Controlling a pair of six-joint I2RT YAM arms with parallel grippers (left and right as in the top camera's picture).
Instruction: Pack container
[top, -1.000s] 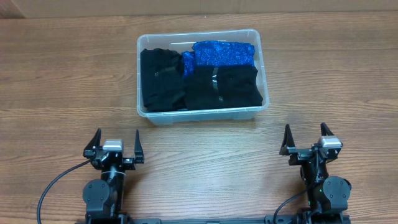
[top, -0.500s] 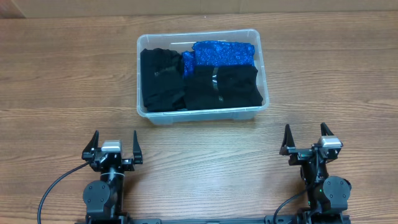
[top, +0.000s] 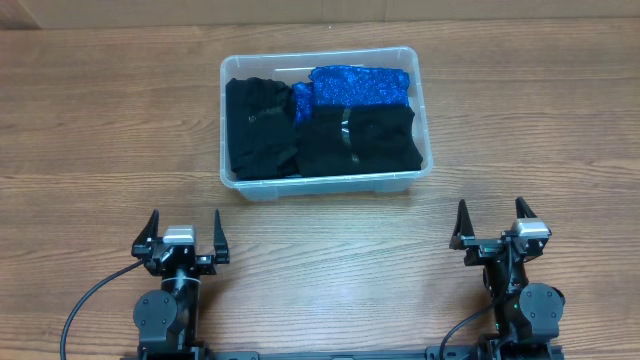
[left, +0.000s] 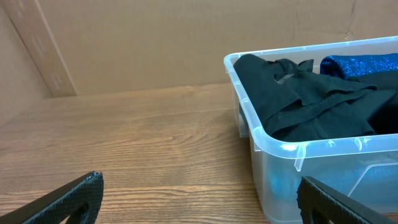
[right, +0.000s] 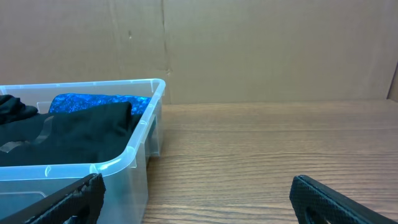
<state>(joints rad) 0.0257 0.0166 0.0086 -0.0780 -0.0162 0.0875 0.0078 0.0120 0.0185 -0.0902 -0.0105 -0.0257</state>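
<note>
two grippers, both parked at the near edge of the table (top: 100, 130). we list them first.

item, left gripper (top: 186, 215): jaws spread as wide as they go, nothing between them, fingers pointing toward the bin. over the last second it has drawn back a shade toward its own base, and that is the only change we record.

item, right gripper (top: 490, 206): likewise fully spread and empty, unmoved.

we judge both arms to be retired to rest. with no loose goods left on the wood, we take the packing to be done or all but done.

item, container (top: 322, 184): clear plastic, standing well apart from both grippers, farther up the table and roughly midway between them. its open top faces up. its long axis runs left to right across the table, a touch skewed, with the right end a little farther from the arms than the left.

contents: dark garment (top: 260, 125) at the left end, folded black cloth (top: 355, 140) at the near right, glittering blue fabric (top: 360, 85) behind it. all sit below or about level with the rim.
</note>
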